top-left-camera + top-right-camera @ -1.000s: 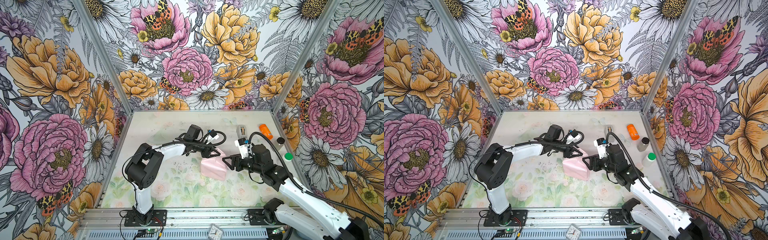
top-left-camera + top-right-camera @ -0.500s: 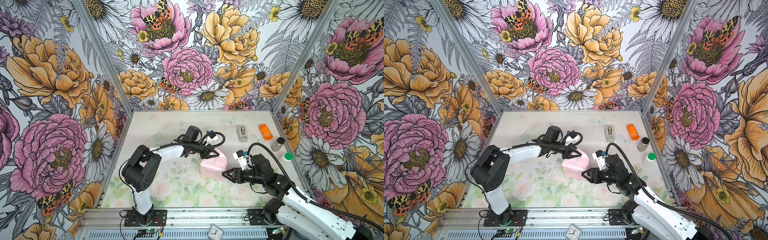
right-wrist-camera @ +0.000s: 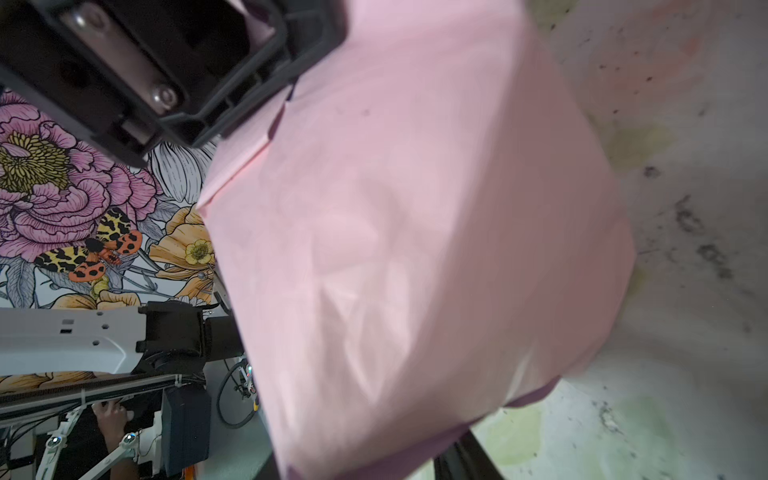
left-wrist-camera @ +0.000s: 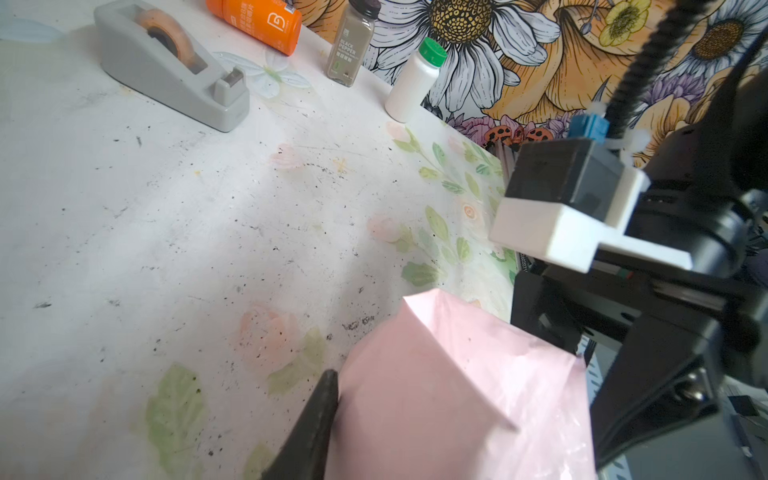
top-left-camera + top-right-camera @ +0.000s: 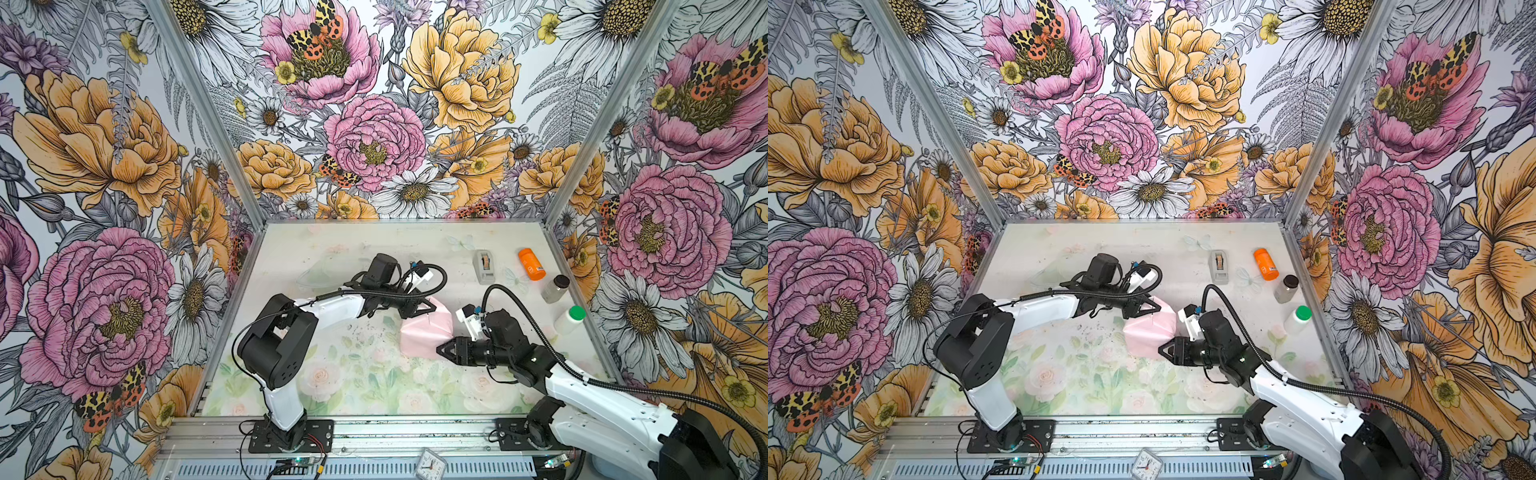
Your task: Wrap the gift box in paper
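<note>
Two arms are meeting at a pink paper bundle mid-table.
The table [image 5: 332, 374] is lying open across its near half and far-left corner. The left arm [image 5: 336, 305] is reaching in from the left, the right arm [image 5: 582, 386] from the near right. In both top views the paper [image 5: 426, 336] [image 5: 1148, 332], pale pink outward, is standing folded in a boxy shape, hiding the gift box. The left jaws are sitting at its far-left corner and the right jaws are touching its near-right corner; I cannot tell whether either pair is apart or clamped. Well apart, a tape dispenser [image 5: 484, 266], orange bottle [image 5: 531, 264], pepper jar [image 5: 555, 288] and white bottle [image 5: 569, 320] are lining the right edge.
</note>
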{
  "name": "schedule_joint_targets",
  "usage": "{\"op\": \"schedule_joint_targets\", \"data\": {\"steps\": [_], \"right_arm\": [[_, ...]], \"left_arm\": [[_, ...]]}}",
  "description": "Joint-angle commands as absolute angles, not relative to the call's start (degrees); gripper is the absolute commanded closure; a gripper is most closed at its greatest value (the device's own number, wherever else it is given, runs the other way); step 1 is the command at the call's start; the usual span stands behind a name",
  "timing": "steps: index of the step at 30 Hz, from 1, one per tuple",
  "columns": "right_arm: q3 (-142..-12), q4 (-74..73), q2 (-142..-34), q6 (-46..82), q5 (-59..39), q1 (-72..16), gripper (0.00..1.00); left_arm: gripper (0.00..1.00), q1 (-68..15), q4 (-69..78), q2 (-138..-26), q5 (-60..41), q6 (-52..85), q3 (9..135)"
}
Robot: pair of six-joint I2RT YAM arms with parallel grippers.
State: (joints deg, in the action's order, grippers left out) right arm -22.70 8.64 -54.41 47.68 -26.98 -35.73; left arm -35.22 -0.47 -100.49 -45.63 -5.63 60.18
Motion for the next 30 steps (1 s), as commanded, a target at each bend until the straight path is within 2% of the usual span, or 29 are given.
{"op": "schedule_joint_targets", "data": {"steps": [1,10,16,25,30], "right_arm": [[-22.28,1.29,-57.32,49.03,-22.72,-36.04,0.57],[-24.59,-6.9,-69.38,48.88,-18.37,-35.19,0.63],[-27.16,-10.43,-74.3,47.12,-17.16,-32.56,0.63],[-33.17,-13.93,-81.86,43.32,-20.78,-28.86,0.63],[-34.76,-10.52,-79.79,43.49,-21.97,-28.13,0.56]], "left_arm": [[0.71,-34.29,0.07,-98.09,-40.61,-4.27,58.0],[0.77,-34.3,3.33,-91.41,-29.78,-0.1,51.45],[0.78,-35.39,6.9,-86.76,-19.06,3.81,46.83],[0.78,-37.34,9.23,-83.73,-8.63,8.0,43.85],[0.76,-39.62,9.4,-84.18,-4.43,8.83,43.97]]}}
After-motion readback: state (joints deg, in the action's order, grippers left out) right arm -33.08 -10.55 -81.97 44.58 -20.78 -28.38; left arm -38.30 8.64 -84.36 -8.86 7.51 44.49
